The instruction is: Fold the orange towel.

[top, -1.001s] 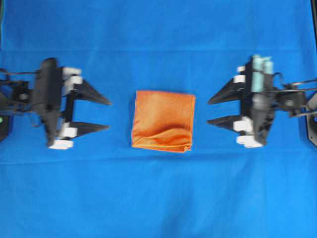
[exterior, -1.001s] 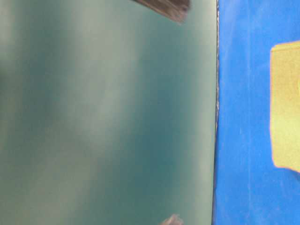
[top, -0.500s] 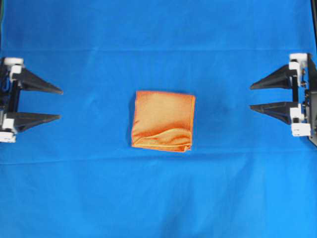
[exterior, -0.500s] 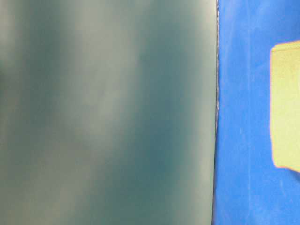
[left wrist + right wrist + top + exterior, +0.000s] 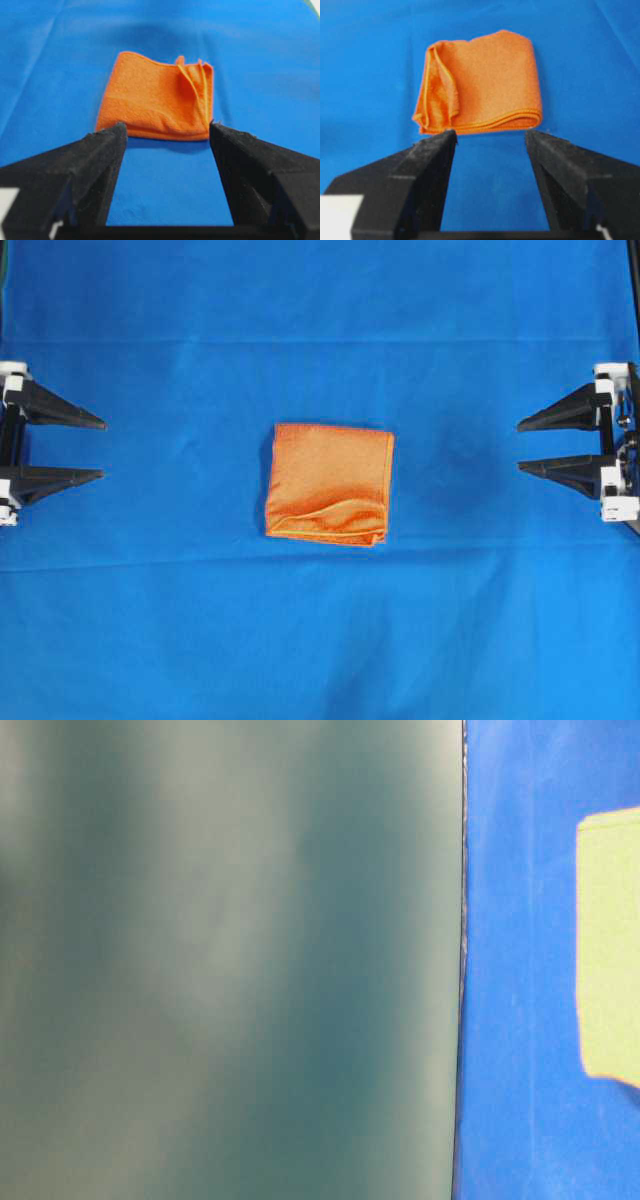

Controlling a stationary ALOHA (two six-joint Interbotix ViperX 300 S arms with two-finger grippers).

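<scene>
Blue cloth-covered table (image 5: 320, 640) carrying bright orange folded microfibre towel (image 5: 329, 483) at centre; we are holding left tool (image 5: 100, 449) and right tool (image 5: 521, 446) released, well apart from towel.

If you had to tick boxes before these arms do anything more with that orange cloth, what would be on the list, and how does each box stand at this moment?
1. Orange towel lies folded into a compact stack on the blue cloth: ok.
2. Layered edges line up: not ok; one side shows a loose, rumpled flap and uneven hems.
3. Left tool apart from the towel, jaws spread, nothing held: ok.
4. Right tool apart from the towel, jaws spread, nothing held: ok.
5. Nothing else lies near the towel: ok.
6. Table-level view usable: not ok; mostly a blurred grey-green surface.
</scene>
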